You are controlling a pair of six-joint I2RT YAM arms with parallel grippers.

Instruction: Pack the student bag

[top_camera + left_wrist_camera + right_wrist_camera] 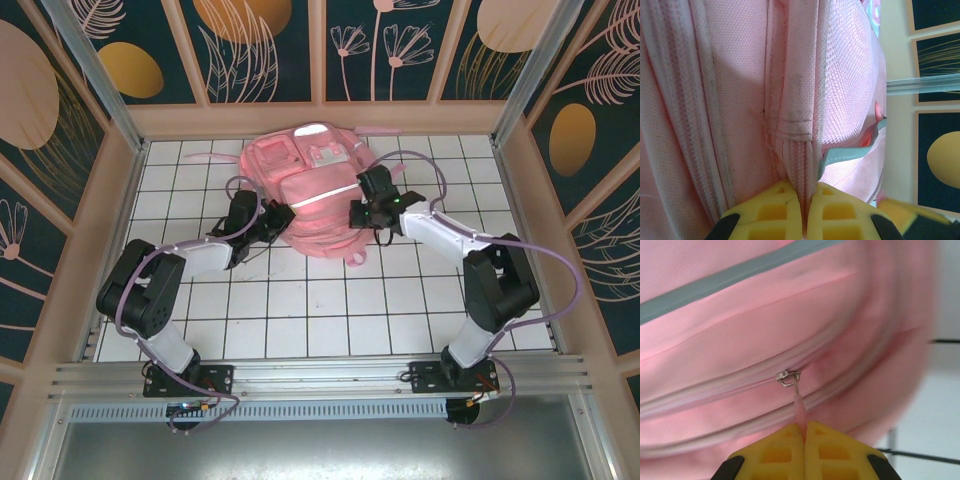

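Nearly done, I think: left end effector (804, 194) pinches bag (315, 195) seam (796, 150); right end effector (804, 432) pinches zip pull (798, 409); zipping's left.

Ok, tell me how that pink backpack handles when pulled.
Probably floppy: the student bag lies slumped, its fabric bunching at the left gripper. Lying flat, it should drag, not roll. The zipper pull in the right gripper looks thin, so may slip.
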